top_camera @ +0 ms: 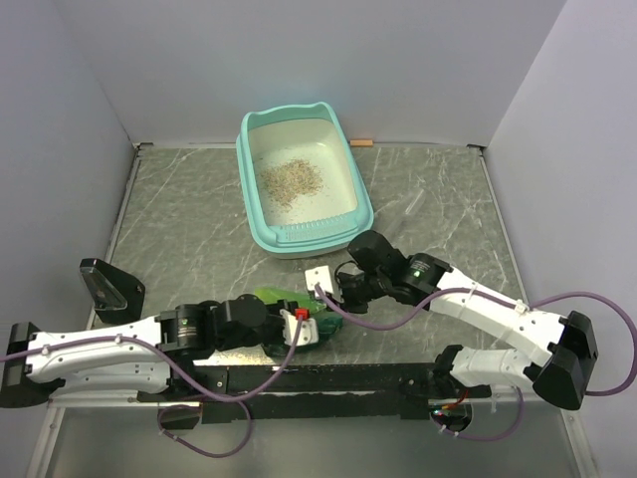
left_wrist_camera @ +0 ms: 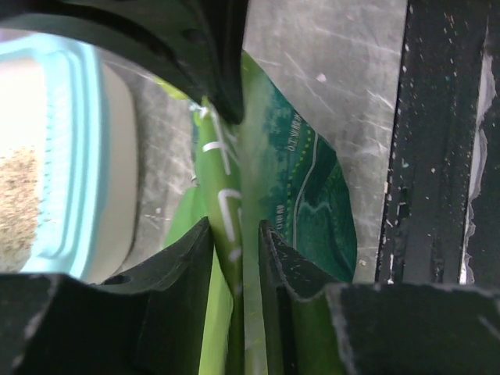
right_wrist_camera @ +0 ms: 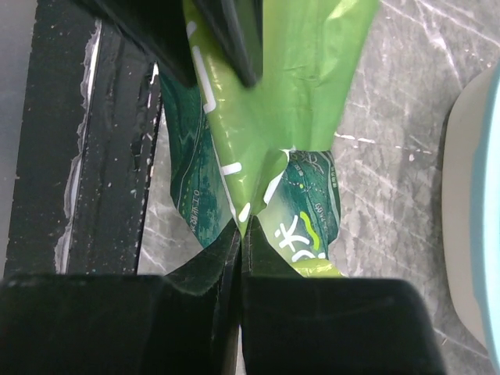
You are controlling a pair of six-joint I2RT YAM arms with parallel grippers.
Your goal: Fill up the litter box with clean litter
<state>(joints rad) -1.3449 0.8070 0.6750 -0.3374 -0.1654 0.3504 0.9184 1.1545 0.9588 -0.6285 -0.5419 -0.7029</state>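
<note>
Litter box (top_camera: 299, 244) long axis near-far, grated end at near side

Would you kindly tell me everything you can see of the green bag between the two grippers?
The green bag is glossy printed film, lime green with a darker teal panel and white lettering, creased and slack. It sits at the near part of the grey table, beside the black rail and apart from the litter box. The right gripper is shut on a pinched fold; the left gripper has its jaws apart around another edge.
</note>
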